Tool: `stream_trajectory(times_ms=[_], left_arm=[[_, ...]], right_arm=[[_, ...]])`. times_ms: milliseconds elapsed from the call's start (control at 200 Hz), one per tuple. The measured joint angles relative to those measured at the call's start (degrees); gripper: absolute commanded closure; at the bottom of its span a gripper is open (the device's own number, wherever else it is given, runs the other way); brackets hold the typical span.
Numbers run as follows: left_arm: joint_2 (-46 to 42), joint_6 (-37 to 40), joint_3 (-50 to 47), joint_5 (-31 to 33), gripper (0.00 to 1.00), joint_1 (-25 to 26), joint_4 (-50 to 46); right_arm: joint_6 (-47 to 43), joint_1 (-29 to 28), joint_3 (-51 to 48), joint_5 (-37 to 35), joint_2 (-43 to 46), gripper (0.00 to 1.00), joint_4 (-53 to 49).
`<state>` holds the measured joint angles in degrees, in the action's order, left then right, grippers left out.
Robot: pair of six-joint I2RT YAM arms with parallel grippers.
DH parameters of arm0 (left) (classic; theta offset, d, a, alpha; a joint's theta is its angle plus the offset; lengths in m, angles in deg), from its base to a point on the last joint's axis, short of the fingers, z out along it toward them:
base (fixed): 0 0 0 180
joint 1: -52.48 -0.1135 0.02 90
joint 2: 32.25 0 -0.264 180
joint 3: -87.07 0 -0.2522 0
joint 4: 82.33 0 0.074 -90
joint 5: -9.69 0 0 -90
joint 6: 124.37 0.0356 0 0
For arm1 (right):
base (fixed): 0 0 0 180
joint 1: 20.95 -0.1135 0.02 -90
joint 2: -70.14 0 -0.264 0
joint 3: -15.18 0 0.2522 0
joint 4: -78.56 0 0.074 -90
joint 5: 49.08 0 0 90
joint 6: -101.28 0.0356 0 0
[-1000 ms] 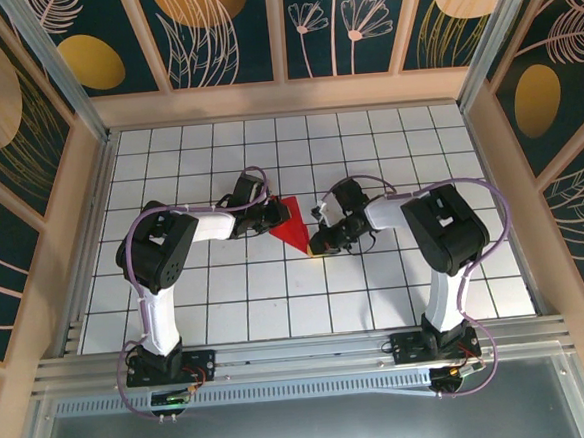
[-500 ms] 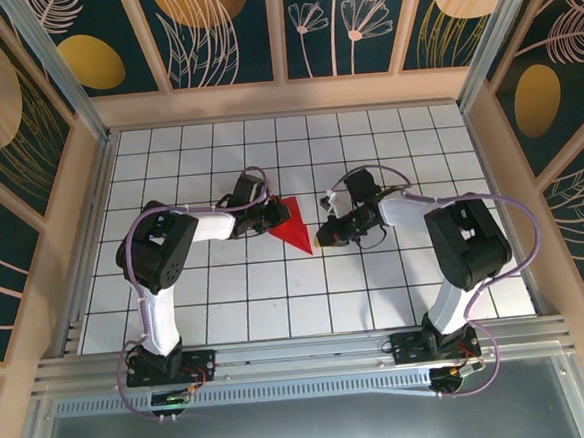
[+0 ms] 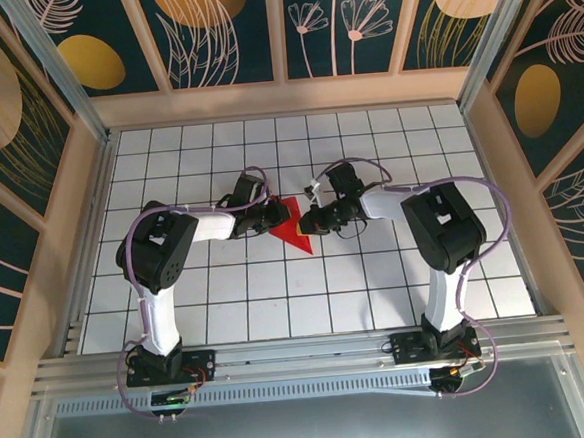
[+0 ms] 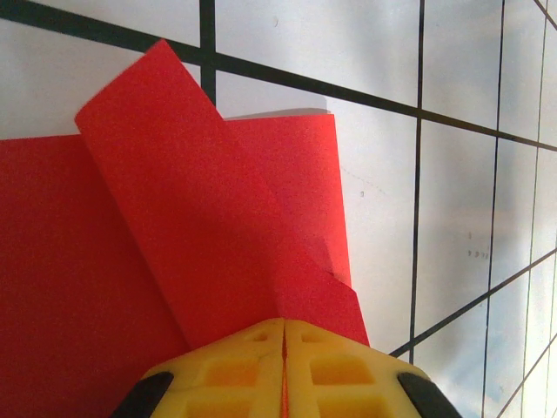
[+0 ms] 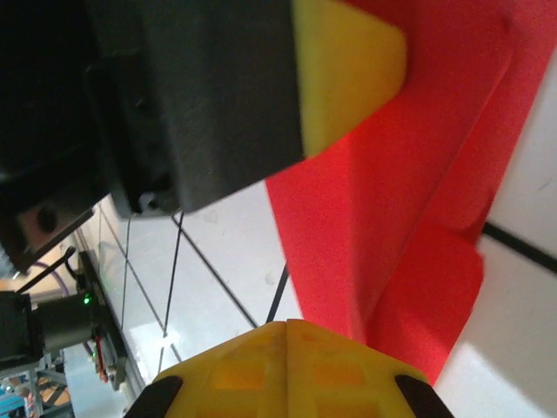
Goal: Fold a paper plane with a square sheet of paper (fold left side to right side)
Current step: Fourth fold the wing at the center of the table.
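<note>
Black-and-white arms (image 3: pixel 161 318), purple cables (image 3: pixel 254 171), yellow fingers (image 4: pixel 226 374)

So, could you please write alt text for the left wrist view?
Folded red paper lies on a white table with black grid lines. The yellow left end effector, shut, sits over the paper's near edge.

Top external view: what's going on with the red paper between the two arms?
Both arms are working a red sheet of paper lying on the gridded table. It is already creased into a pointed triangle with a folded flap on top. The left jaws are shut, tips at the paper's left side. The right jaws, also shut, meet it from the right, close to the left ones. This is a mid-fold stage, not yet a finished plane.
</note>
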<state>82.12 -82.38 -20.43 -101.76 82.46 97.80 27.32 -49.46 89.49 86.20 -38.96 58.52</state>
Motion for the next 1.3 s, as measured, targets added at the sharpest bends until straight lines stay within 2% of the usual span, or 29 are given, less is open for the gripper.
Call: stream_trajectory(times_ms=[305,771,1021,1301], left_arm=[[0.02,-0.02,0.0,-0.09,0.91,0.0,0.02],[-1.11,0.02,0.2,0.09,0.81,0.02,-1.27],[-7.23,0.17,-3.17,0.87,0.88,-0.02,0.13],[-7.89,-1.11,-8.55,-3.93,0.9,-0.02,6.38]], right_arm=[[0.35,0.0,1.44,-5.09,-2.86,1.0,-0.94],[-0.68,-0.9,2.47,-9.49,-3.52,1.0,-3.23],[-0.7,-1.53,3.19,-11.39,-3.52,1.0,-4.57],[-0.68,-2.05,4.04,-12.98,-3.52,1.0,-6.12]])
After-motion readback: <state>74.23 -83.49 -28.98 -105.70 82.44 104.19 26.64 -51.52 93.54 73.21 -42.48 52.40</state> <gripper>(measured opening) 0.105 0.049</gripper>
